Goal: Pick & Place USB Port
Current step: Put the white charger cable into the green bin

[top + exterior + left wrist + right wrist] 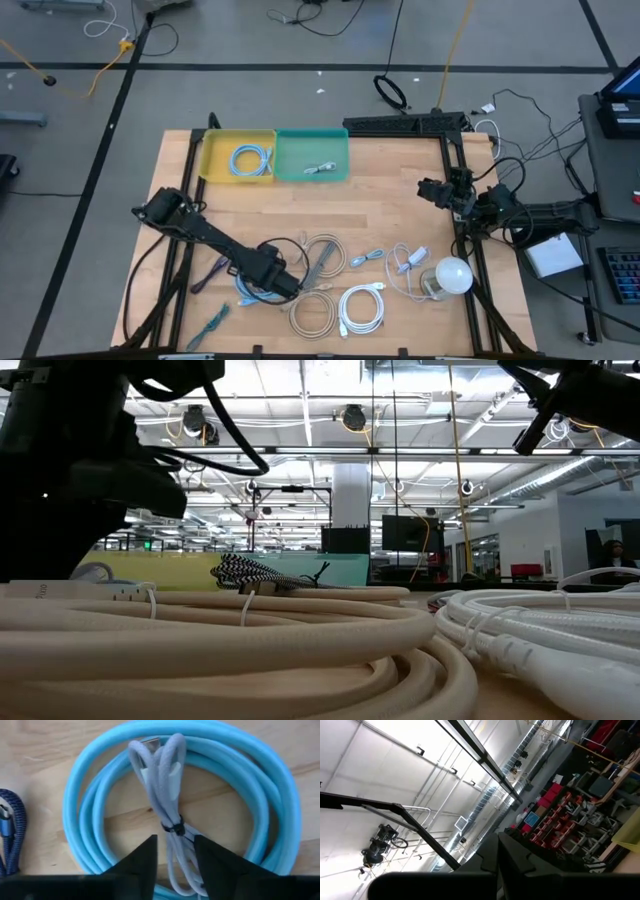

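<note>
A light-blue cable coil (270, 795) lies flat on the wooden table, near the front left (250, 292). Across it lies a small grey cable bundle (167, 795), bound by a black tie (173, 827), its metal USB plug (150, 742) at the coil's far side. My left gripper (176, 855) (280, 280) points down over the coil, open, one finger on each side of the grey bundle just below the tie. I cannot see a finger touching it. My right gripper (497, 857) is shut, raised at the table's right side (432, 190), pointing up at the ceiling.
A yellow bin (215, 170) with a coiled cable and a green bin (340, 145) with a small cable stand at the back. Beige (315, 315), white (362, 308) and braided (322, 255) coils lie right of my left gripper, a dark-blue cable (7, 835) on its left.
</note>
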Available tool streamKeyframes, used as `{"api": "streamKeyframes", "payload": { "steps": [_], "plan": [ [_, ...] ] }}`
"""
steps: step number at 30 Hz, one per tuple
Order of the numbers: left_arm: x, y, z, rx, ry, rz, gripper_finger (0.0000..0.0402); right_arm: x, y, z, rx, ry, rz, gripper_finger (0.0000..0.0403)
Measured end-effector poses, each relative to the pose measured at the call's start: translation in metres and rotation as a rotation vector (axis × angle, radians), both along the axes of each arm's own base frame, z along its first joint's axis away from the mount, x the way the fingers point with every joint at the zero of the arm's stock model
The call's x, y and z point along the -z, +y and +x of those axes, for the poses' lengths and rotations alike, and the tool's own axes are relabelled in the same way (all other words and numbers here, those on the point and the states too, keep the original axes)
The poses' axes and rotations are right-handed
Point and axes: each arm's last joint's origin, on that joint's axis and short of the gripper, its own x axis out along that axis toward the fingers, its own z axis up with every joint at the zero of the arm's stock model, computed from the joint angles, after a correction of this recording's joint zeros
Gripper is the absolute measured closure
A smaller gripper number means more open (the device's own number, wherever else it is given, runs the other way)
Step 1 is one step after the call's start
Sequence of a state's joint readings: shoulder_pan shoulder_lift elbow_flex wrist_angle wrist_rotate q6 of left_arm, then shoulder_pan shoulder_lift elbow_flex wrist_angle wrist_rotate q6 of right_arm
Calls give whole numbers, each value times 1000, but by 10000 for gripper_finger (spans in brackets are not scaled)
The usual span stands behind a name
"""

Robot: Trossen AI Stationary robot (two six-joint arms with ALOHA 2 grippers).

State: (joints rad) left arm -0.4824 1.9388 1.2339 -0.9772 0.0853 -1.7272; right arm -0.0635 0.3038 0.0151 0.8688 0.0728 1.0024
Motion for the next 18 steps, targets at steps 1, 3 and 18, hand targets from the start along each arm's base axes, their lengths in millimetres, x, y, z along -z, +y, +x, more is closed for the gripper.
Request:
{"api": "streamKeyframes", "payload": {
  "steps": [1, 3, 18],
  "plan": [
    [0, 0, 1, 1, -8, 3, 293, 0, 0, 0, 0, 0, 0, 403],
    [-2, 0, 1, 8, -24, 8, 348, 0, 0, 0, 3, 1, -2, 403],
    [-97, 9, -20, -111, -356, 167, 399, 0, 0, 0, 15, 8, -18, 403]
  ]
}}
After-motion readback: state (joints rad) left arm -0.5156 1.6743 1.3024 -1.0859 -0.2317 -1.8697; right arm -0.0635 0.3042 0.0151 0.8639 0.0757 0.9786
